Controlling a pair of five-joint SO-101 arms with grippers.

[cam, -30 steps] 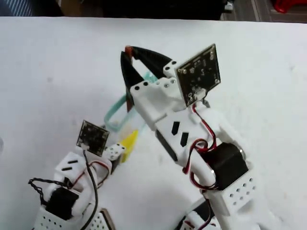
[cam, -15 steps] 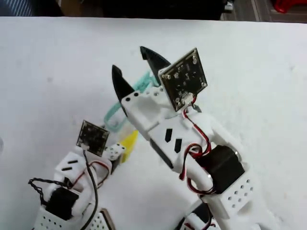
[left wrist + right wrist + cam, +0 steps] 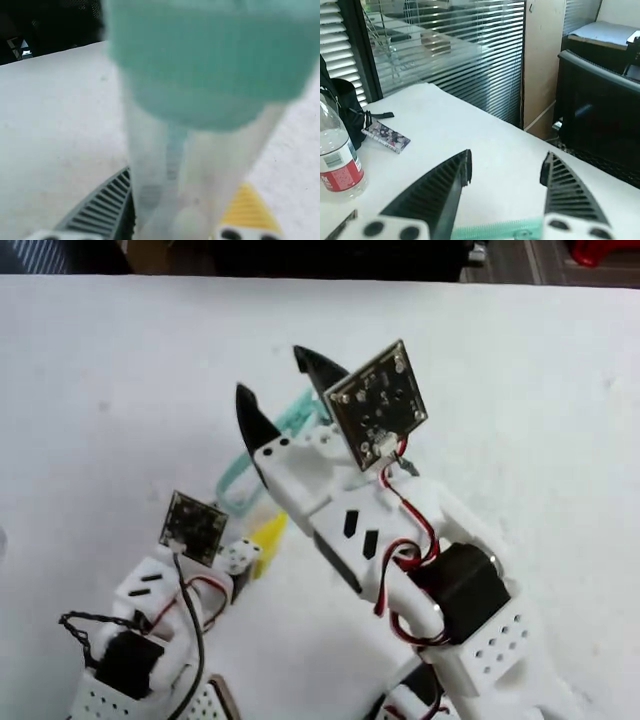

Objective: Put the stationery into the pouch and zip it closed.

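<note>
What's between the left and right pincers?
The pouch, in the high view: it stretches from the left pincer up to the open right pincer.

A water bottle (image 3: 335, 160) with a red label stands on the white table (image 3: 495, 165). A small flat packet (image 3: 386, 135) lies near it, beside a black bag (image 3: 342, 112).

- Looking like an office or mtg rm, not a home or shop.
- Slatted blinds (image 3: 445, 45) are hanging across big glass panes along one side.
- A wide white worktop (image 3: 490, 150) is running up to them.
- A water bottle (image 3: 337, 160), black bag (image 3: 345, 110) & small printed card (image 3: 385, 135) are sitting along its left side.
- Dark seating (image 3: 600, 95) is standing beyond a wood-tone panel (image 3: 542, 60).
</note>
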